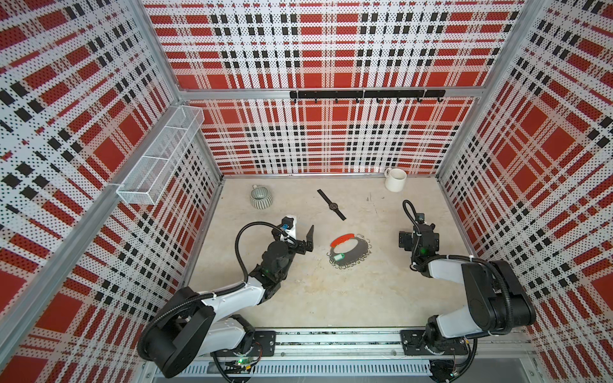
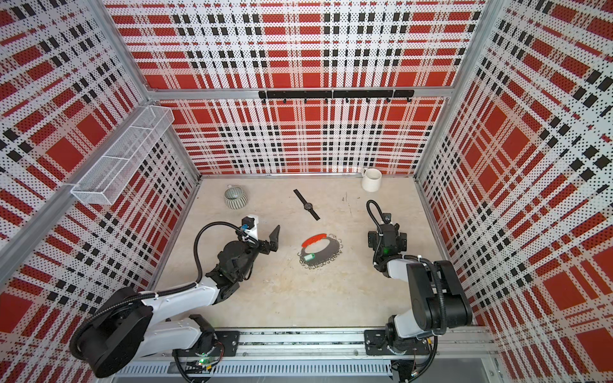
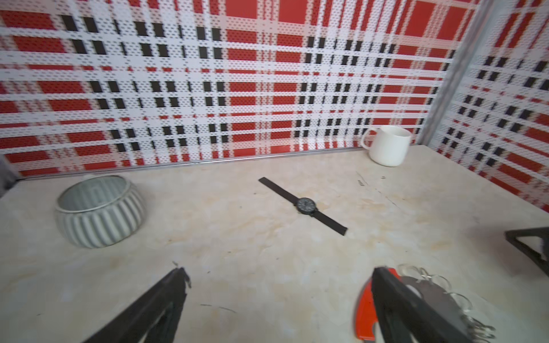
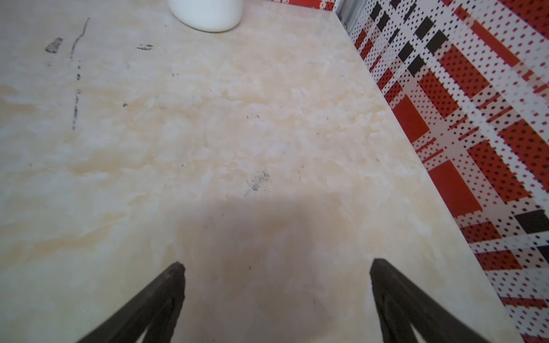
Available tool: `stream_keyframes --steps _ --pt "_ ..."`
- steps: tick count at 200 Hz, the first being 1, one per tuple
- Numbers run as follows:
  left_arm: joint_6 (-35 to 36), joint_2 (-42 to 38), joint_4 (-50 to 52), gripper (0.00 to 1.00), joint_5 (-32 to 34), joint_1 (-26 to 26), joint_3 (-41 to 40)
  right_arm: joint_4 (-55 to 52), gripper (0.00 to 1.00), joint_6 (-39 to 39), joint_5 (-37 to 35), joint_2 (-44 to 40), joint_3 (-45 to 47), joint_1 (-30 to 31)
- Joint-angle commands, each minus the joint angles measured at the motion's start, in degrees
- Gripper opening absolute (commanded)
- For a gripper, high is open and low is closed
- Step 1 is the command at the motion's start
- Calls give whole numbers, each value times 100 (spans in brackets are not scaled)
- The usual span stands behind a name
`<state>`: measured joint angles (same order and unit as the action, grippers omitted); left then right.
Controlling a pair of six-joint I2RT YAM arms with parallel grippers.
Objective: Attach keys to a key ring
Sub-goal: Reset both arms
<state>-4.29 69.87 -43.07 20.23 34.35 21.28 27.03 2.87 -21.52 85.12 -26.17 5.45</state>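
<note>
A green key tag (image 1: 339, 257) lies on the fringed key ring (image 1: 357, 254) in the middle of the worktop (image 1: 298, 298). The left claw (image 3: 279, 274) is spread and empty beside the ring. The right claw (image 4: 277, 264) is spread and empty near the right edge.

A large flat dark-grey oval key ring (image 1: 360, 253), with a red arc at its far-left side and small silver rings fringing its edge, lies on the beige marbled table (image 1: 331, 298). A small translucent green key tag (image 1: 339, 257) rests on its near-left band. The left gripper (image 1: 300, 233) hangs just left of it, and the right gripper (image 1: 418, 237) is well to its right. Farther back are a black wristwatch (image 1: 331, 205), a ribbed grey-green bowl (image 1: 261, 198) at far left and a white mug (image 1: 395, 180) at far right.
</note>
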Motion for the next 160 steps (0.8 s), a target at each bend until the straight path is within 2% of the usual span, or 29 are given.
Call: stream_keyframes --steps 1,9,16,36,61,78,88,107,124,144,160 --pt "-57 -273 344 98 238 -346 90 1126 100 76 474 -148 -46 -25" --pt "-96 -359 403 98 251 -450 70 1519 100 220 624 -84 60 -25" --pt "-130 -429 445 98 300 -506 52 1869 100 18 842 -3 136 -20" --pt "-125 -601 475 98 311 -632 -48 2769 100 -230 856 197 463 6" --pt "-32 -716 501 98 405 -777 -128 5566 100 24 930 687 1622 -221" --pt "53 -740 493 98 551 -882 -142 4658 100 83 930 427 1404 -225" --pt "123 -708 432 98 644 -981 -144 4613 100 -2 1138 556 1237 -221" --pt "453 -574 289 98 1082 -1173 -123 4119 100 184 586 491 1073 -214" --pt "831 -420 -7 98 1457 -1414 -203 4030 100 153 580 498 1017 -211" --pt "923 -244 -618 98 1478 -1868 -553 4051 100 156 605 495 1012 -205" --pt "1047 -124 -1373 98 1141 -2266 -987 4077 100 144 613 497 1023 -207"
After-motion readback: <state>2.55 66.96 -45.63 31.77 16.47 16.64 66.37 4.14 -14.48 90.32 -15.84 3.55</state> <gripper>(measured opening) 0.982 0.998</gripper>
